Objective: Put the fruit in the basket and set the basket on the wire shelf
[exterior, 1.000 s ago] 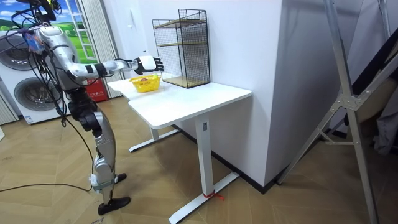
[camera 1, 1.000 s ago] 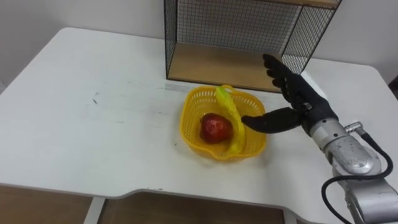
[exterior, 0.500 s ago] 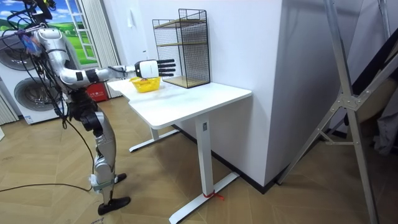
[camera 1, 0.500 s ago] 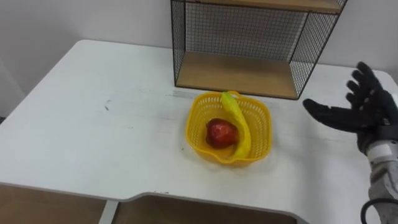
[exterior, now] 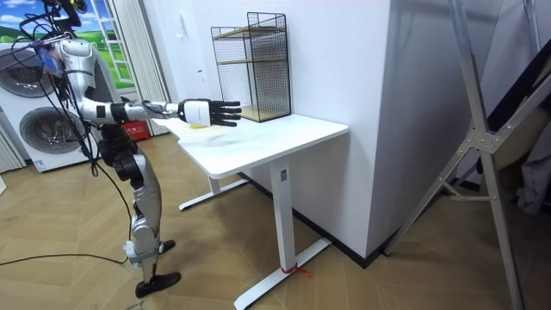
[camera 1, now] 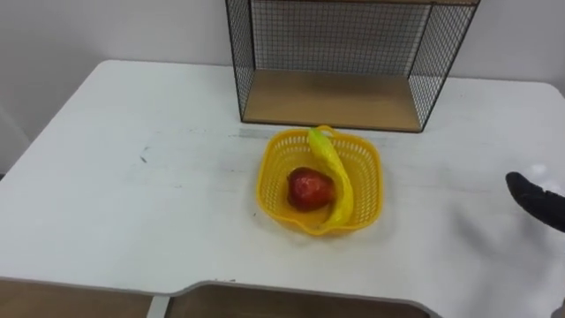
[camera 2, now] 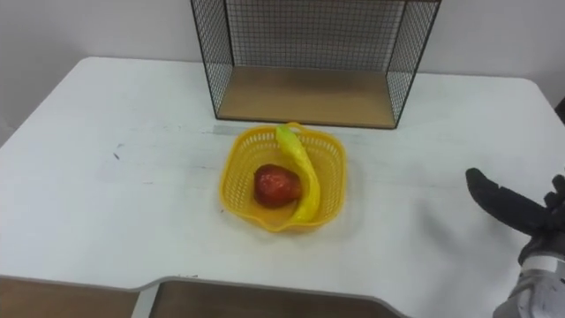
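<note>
Basket [camera 1: 274, 170] with one apple [camera 1: 309, 188], one banana [camera 1: 341, 187]

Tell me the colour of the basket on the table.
The basket is yellow, clearest in the left eye view.

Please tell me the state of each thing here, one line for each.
basket: upright on the table, before the wire shelf, not held
apple: inside the basket
banana: inside the basket, beside the apple
wire shelf: upright at the table's back, not bearing the basket
right hand: open, apart from the basket
</note>
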Robot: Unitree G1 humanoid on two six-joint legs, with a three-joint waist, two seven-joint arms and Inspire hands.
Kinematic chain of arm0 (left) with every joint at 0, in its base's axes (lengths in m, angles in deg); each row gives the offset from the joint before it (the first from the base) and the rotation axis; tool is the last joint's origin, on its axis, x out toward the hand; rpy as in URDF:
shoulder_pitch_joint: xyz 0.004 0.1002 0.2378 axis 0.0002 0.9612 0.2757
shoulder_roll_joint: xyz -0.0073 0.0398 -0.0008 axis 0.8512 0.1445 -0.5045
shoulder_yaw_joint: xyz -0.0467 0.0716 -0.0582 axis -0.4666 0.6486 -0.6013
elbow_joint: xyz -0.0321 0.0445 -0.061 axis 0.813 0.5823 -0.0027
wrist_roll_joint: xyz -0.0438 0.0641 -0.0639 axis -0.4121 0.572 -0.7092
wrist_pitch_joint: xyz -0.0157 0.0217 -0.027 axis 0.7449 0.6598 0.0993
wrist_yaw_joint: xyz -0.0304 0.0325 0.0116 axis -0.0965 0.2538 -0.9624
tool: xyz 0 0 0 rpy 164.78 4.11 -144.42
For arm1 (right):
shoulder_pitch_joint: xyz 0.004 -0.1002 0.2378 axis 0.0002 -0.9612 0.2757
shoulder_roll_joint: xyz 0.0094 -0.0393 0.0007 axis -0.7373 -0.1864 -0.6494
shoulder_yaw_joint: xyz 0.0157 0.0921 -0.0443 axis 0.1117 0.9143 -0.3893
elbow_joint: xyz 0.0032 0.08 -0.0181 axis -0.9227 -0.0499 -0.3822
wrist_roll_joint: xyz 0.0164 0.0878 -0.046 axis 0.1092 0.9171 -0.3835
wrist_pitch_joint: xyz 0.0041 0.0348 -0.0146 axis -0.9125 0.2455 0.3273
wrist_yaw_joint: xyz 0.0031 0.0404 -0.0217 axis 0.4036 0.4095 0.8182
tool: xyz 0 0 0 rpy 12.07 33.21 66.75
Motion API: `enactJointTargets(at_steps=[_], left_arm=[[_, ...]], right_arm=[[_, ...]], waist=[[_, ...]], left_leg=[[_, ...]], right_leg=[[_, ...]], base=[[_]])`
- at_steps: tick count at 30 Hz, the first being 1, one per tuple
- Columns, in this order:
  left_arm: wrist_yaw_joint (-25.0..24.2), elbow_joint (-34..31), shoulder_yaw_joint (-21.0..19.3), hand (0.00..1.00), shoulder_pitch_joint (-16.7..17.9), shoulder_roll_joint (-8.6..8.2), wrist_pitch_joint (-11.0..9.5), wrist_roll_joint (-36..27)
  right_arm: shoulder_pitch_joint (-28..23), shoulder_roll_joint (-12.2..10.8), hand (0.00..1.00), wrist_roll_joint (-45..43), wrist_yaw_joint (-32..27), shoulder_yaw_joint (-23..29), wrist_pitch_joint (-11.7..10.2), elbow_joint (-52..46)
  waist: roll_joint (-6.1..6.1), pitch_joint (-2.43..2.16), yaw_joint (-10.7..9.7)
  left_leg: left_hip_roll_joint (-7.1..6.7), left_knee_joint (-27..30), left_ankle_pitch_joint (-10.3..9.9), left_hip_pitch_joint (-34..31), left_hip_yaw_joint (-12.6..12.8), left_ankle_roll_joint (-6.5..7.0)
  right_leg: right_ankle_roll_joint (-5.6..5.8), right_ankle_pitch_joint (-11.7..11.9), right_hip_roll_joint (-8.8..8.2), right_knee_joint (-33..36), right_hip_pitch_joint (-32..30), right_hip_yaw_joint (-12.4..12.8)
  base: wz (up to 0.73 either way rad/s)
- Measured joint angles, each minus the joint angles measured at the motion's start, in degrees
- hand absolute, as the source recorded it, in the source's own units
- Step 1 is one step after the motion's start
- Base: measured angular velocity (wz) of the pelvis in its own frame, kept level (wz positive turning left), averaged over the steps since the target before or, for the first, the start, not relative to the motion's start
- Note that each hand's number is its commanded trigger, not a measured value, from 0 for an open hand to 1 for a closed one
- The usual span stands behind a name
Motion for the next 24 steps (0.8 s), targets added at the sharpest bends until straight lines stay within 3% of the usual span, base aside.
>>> enactJointTargets(at_steps=[4, 9, 13, 16, 21, 24], left_arm=[[0.96, -7.99, 0.49, 0.00, -0.57, 0.00, -1.11, 6.32], [-2.69, -15.99, 4.26, 0.00, -0.37, -0.24, -2.93, 13.75], [-6.72, -17.24, 9.66, 0.00, -0.43, -0.37, -3.14, 13.80], [-11.43, -17.39, 13.95, 0.00, -0.44, -1.38, -3.15, 13.78], [-19.78, -16.71, 20.03, 0.00, -0.78, -2.34, -3.41, 13.68], [-24.02, -14.94, 24.30, 0.00, -1.45, -2.79, -3.40, 12.90]], right_arm=[[-0.55, -0.09, 0.00, 0.05, 0.55, 0.00, -0.78, -0.01], [-0.77, -2.12, 0.00, -0.23, 4.11, -0.41, -2.75, -0.41], [-0.84, -2.73, 0.00, -0.23, 5.52, -2.57, -3.11, -0.37], [-0.87, -4.84, 0.00, 0.16, 7.64, -4.58, -3.14, -0.29], [-0.77, -5.64, 0.00, 0.39, 12.05, -8.92, -4.36, -0.06], [-0.43, -5.99, 0.00, 0.11, 14.64, -11.74, -4.50, -0.05]], waist=[[0.16, 0.13, -0.47], [0.23, 0.27, -1.31], [0.56, 0.38, -1.82], [0.48, 0.60, -2.04], [-0.54, 1.28, -2.67], [-0.93, 1.36, -3.01]], left_leg=[[0.02, 0.02, -0.01, 0.13, -0.01, 0.00], [0.01, 0.09, -0.01, 0.14, 0.14, 0.01], [-0.02, 0.09, 0.00, 0.22, 0.27, 0.02], [0.00, 0.07, 0.01, 0.23, 0.28, 0.02], [0.06, -0.07, -0.01, -0.04, 1.18, 0.03], [0.06, -0.01, -0.04, -0.15, 1.36, 0.08]], right_leg=[[-0.01, 0.01, 0.00, 0.03, 0.10, 0.09], [-0.03, 0.03, 0.04, 0.00, 0.26, 0.03], [-0.04, 0.03, 0.02, 0.00, 0.25, 0.18], [-0.04, 0.03, 0.05, -0.03, 0.26, 0.23], [-0.03, 0.03, 0.06, 0.07, -0.57, 1.30], [-0.01, 0.05, 0.06, 0.19, -0.83, 1.50]], base=[[0.00], [0.00], [0.00], [0.00], [-0.09], [-0.03]])
